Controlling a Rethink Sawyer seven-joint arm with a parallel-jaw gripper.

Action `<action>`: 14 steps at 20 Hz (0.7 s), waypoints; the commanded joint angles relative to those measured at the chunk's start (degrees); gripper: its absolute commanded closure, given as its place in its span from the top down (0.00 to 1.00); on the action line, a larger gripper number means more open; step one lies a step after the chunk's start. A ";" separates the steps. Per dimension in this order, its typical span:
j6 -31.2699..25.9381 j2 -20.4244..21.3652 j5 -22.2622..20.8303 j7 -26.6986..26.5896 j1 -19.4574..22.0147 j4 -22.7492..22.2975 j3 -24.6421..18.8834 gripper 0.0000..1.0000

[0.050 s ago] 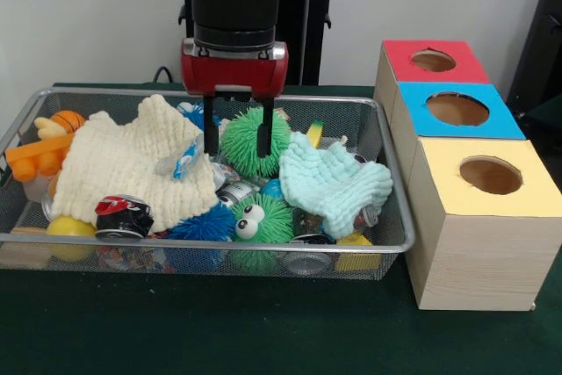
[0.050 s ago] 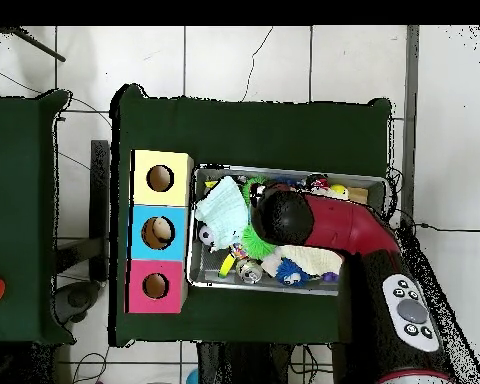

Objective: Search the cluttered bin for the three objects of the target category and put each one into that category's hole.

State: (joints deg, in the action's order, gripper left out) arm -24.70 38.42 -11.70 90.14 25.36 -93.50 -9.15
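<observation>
My gripper (image 1: 237,140) hangs above the things in the wire bin (image 1: 386,243) with its fingers apart and open. The left finger stands beside a green spiky ball (image 1: 248,148) and the right finger (image 1: 263,136) is in front of it. A second green spiky ball with eyes (image 1: 261,220) and a blue spiky ball (image 1: 202,226) lie near the front. At the right stand three boxes with holes: red (image 1: 435,61), blue (image 1: 457,110), yellow (image 1: 490,175). In the overhead view the arm (image 2: 324,225) hides the gripper.
A cream cloth (image 1: 127,169) and a mint cloth (image 1: 338,183) cover parts of the bin. Crushed cans (image 1: 123,215), a yellow ball (image 1: 70,227), an orange toy (image 1: 39,155) and a small basketball (image 1: 68,118) lie among them. The overhead view shows the box row (image 2: 159,232) left of the bin.
</observation>
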 commanded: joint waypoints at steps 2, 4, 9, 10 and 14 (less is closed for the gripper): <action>2.58 -2.98 -3.32 2.25 -0.19 1.02 -2.67 1.00; 2.97 -3.24 -3.28 2.53 -0.34 1.16 -2.49 1.00; 2.02 -2.86 -2.96 2.17 -0.23 1.10 -2.74 1.00; 1.89 -2.83 -2.91 2.23 -0.31 1.16 -2.69 1.00; 1.73 -2.51 -2.78 2.18 -0.32 0.98 -2.88 1.00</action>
State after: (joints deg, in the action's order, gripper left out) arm -24.44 37.36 -11.69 90.14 25.29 -93.48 -9.15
